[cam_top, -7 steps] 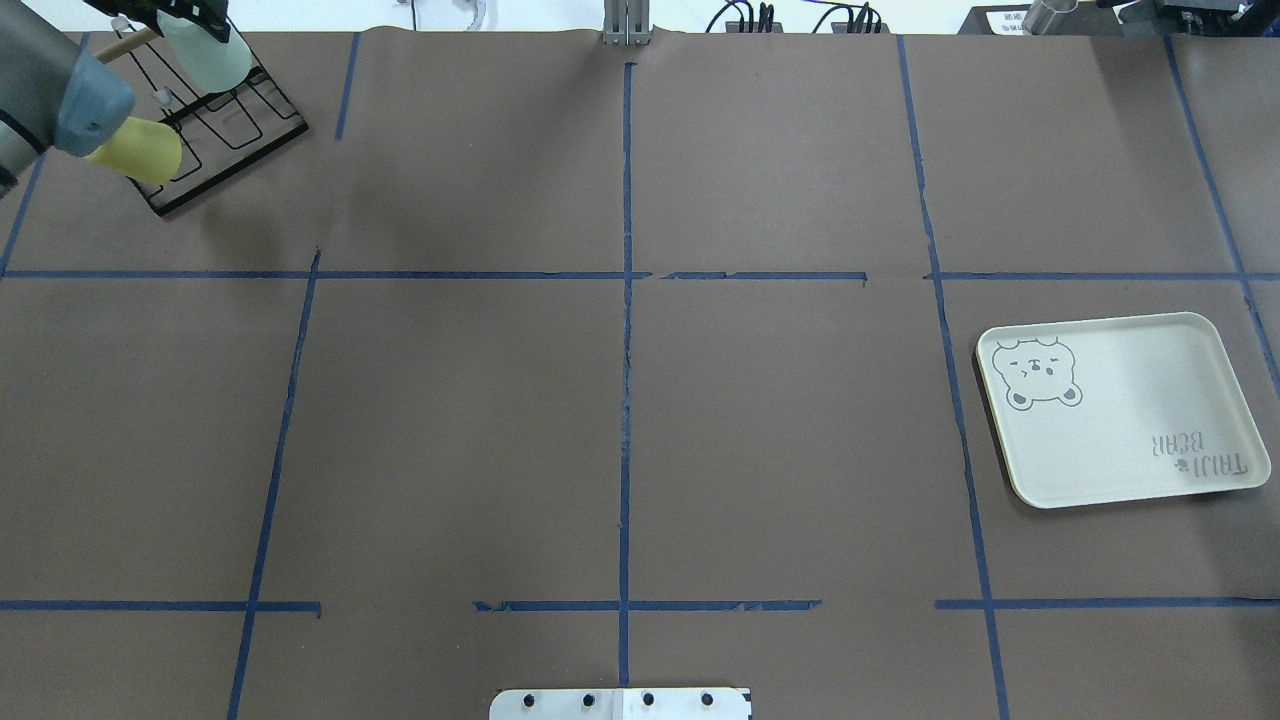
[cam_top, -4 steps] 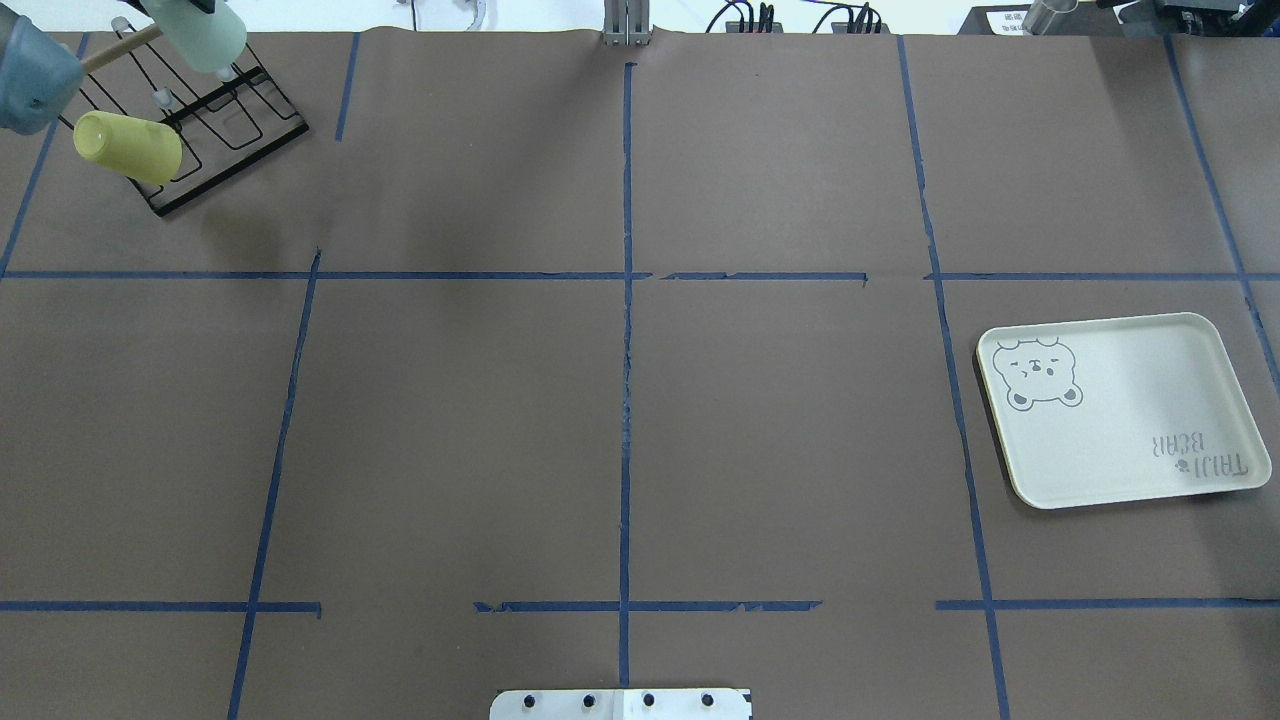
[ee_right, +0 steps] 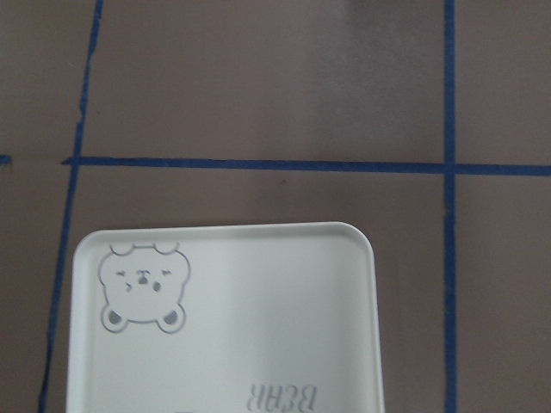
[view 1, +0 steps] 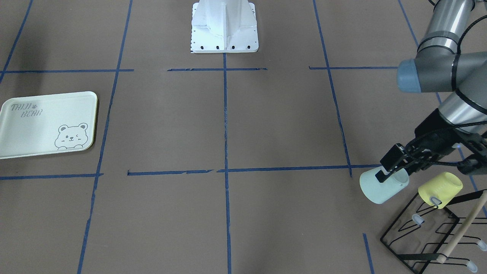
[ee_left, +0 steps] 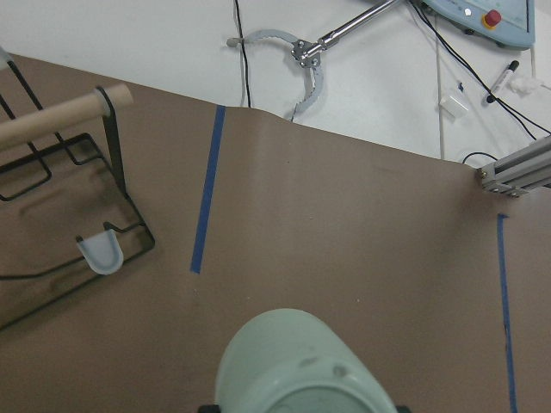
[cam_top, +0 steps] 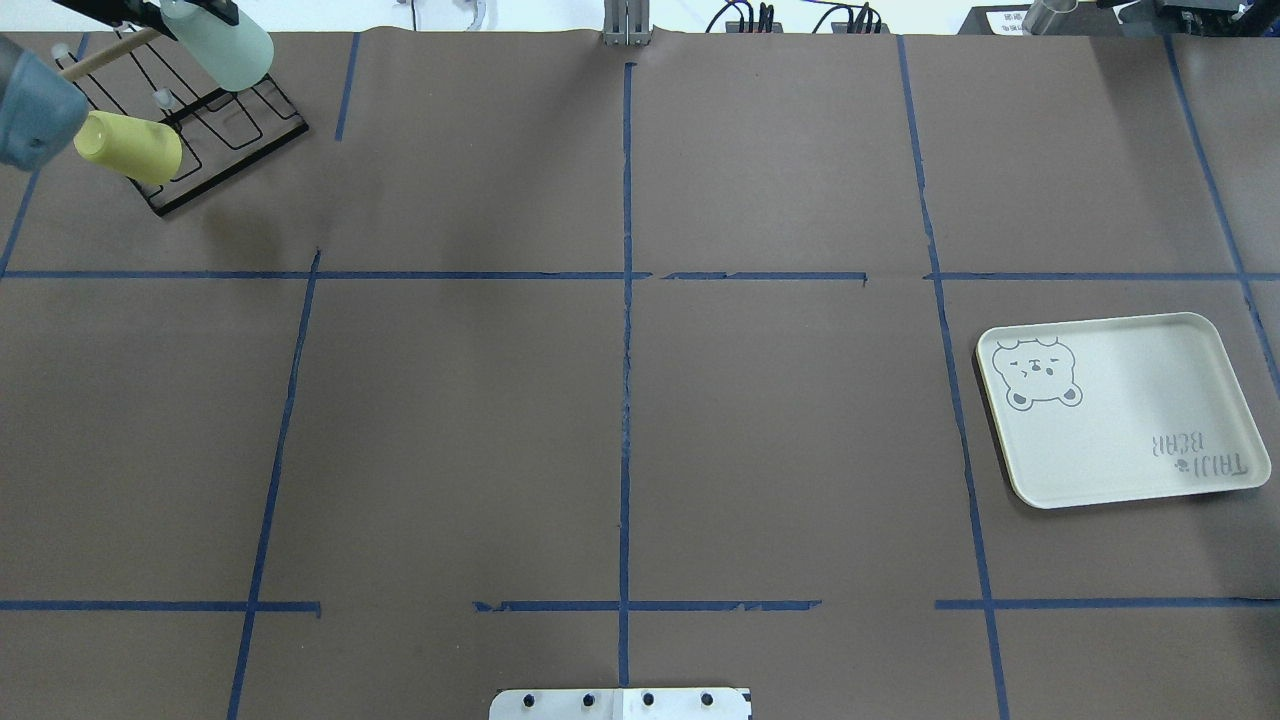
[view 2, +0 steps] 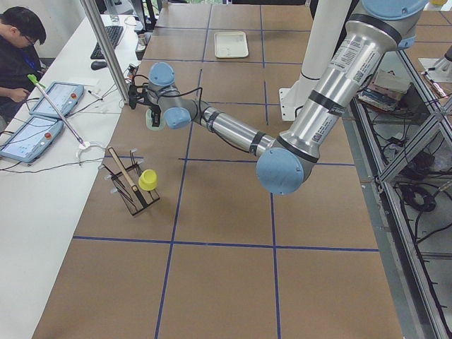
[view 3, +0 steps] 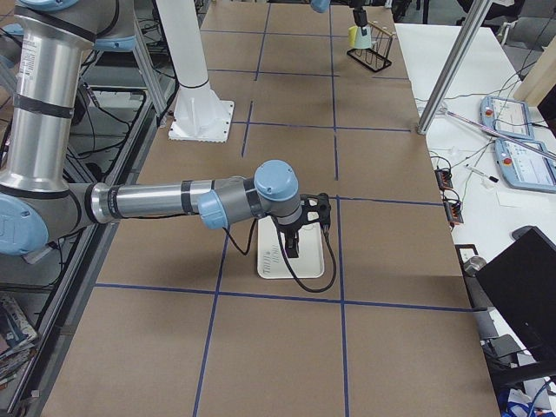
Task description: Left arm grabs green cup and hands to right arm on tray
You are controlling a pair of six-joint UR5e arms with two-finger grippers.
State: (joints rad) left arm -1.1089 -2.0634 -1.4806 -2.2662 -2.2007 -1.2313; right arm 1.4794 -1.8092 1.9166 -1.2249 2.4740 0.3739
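Base plate [cam_top: 620,704]: nearest to me, a white mount at the near edge of the table [cam_top: 450,420], sitting on the centre tape line
Table cover: brown paper ruled into squares with blue tape
Tray [cam_top: 1120,410]: I see it lying flat on the robot's right side, bear drawing and lettering face up, well apart from both cups
Right tool [view 3: 295,236]: it hangs over the tray and its wrist camera looks straight down on the bear (only the side camera catches the tool itself, so I cannot tell whether it is released or clenched)
Rack [view 1: 418,257]: black wire with a wooden handle, standing at the far left corner
Yellow cup [cam_top: 130,147]: hung on a rack prong, lying tilted
Left tool [view 1: 388,173]: I read it as clenched around the green cup near its base, with one finger down the outside wall
Green cup [view 1: 380,188]: held in the air tilted mouth-down, base towards the tool, just beside the rack and near the yellow cup without touching it
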